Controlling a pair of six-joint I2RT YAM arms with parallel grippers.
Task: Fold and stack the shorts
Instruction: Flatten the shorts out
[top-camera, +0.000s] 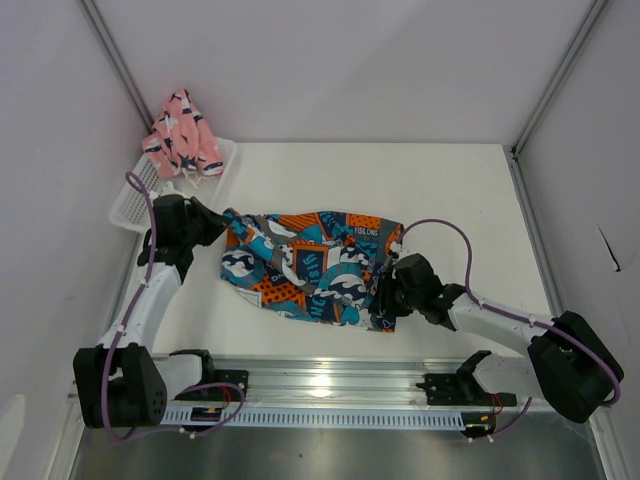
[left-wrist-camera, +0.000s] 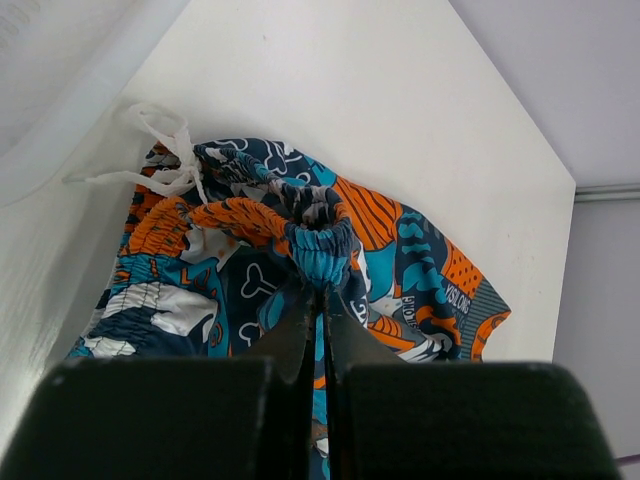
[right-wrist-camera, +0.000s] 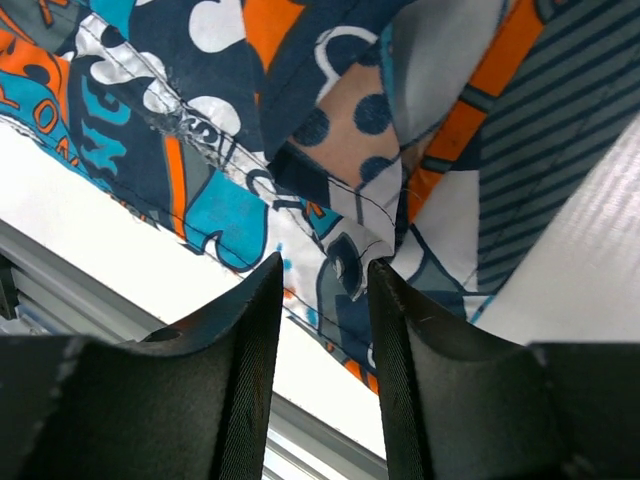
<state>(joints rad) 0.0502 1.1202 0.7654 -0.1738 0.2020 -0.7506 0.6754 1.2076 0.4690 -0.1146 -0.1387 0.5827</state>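
Printed shorts (top-camera: 310, 265) are spread left-to-right on desk (top-camera: 450, 200); left end is pinched by closed left jaws, lower-right hem straddled by parted right jaws.

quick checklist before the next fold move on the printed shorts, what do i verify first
1. Left gripper clamped on the printed shorts: ok, fingers shut on the bunched waistband.
2. Right gripper holding the hem: not ok, fingers apart, the hem only lies between them.
3. Shorts lying flat: not ok, rumpled, left end gathered up.
4. Drawstring free: ok, loose on the table, away from the fingers.
5. Pink shorts out of the way: ok, heaped on the basket at the far left.
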